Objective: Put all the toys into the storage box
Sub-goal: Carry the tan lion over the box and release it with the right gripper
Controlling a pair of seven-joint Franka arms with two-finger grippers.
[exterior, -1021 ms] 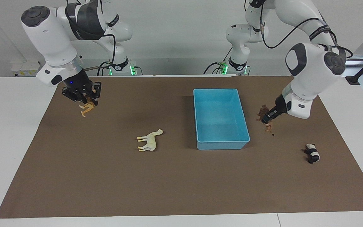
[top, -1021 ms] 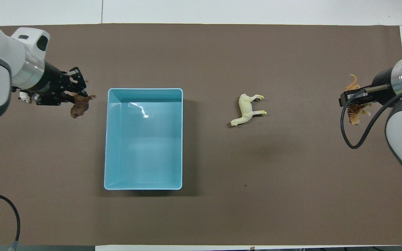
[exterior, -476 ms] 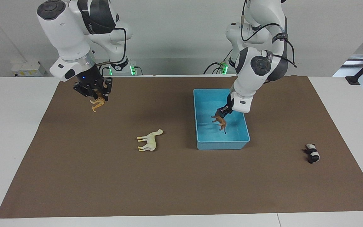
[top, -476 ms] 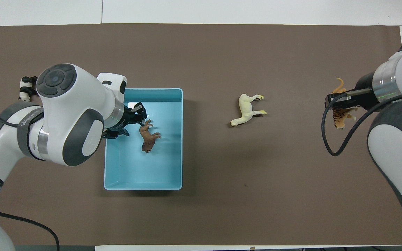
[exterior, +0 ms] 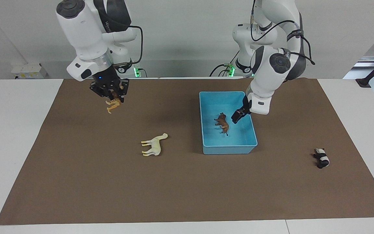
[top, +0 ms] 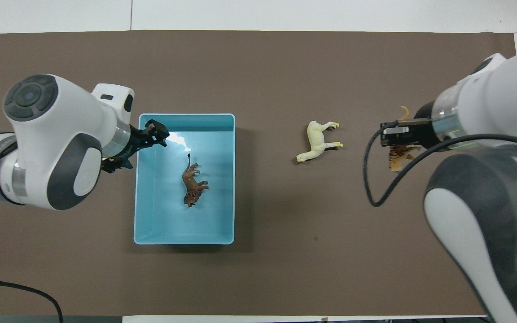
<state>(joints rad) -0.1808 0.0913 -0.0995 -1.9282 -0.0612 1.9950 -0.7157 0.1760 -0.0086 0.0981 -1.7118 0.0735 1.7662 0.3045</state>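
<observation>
The light blue storage box [exterior: 228, 150] [top: 182, 224] stands on the brown mat. The brown lion [exterior: 222, 122] [top: 193, 184] lies inside it, free of any gripper. My left gripper [exterior: 238, 116] [top: 135, 148] is open and empty, over the box's edge toward the left arm's end. My right gripper [exterior: 111, 95] [top: 396, 134] is shut on the orange tiger [exterior: 113, 105] [top: 396, 154], held up over the mat at the right arm's end. The cream horse [exterior: 154, 145] [top: 317, 141] lies between the box and the tiger. The panda [exterior: 321, 158] lies toward the left arm's end; the left arm hides it in the overhead view.
The brown mat [exterior: 187, 188] [top: 285, 67] covers most of the white table [exterior: 11, 130]. Nothing else lies on it.
The left gripper carried the lion from beside the box to over it, let it go, and drew back. The lion now lies in the box. The right gripper moved the tiger toward the box.
</observation>
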